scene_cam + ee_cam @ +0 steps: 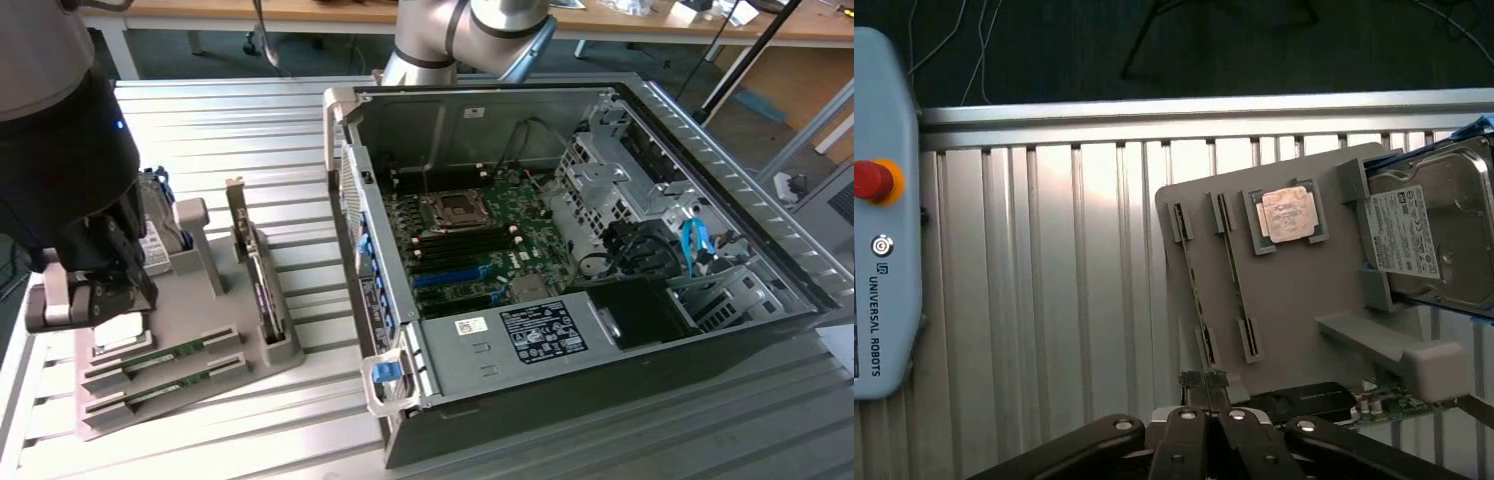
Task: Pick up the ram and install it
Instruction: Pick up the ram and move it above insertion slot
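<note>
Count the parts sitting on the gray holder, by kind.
On the gray holder:
Memory sticks: 2
Expansion card: 1
Hard drive: 1
Processor chip: 1
Total: 5

Even, cool light falls from above on the ribbed pale metal table (227,130), and its ridges shine almost white. The walls of the open grey computer case (467,110) throw a soft shadow over the green motherboard (467,235). In the wrist view the square metal processor chip (1290,214) glares, the black gripper (1204,412) is dark, and the far background is dim.
</note>
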### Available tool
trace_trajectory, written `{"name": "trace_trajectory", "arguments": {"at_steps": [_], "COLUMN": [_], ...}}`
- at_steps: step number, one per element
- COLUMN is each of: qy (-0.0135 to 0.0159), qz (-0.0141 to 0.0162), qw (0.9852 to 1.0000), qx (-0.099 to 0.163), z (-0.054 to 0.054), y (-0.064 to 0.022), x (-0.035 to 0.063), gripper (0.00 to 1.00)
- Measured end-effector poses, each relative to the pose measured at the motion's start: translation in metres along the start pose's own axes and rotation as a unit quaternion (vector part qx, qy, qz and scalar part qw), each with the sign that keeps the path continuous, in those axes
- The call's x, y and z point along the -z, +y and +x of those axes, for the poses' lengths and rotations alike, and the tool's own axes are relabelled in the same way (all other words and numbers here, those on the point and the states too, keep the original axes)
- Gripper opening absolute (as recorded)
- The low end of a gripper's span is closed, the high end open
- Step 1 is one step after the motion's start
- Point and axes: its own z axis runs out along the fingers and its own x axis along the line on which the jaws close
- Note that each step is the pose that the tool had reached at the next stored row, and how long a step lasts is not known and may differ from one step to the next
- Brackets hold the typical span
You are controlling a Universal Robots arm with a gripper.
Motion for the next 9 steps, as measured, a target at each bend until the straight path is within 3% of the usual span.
{"name": "trace_trajectory", "arguments": {"at_steps": [9], "qy": [0.0004], "qz": [-0.0038], "qw": [0.9999], "qx": [0.010], "z": [0.003], "y": [-0.0008], "x": [-0.0188], "gripper": [0.11]}}
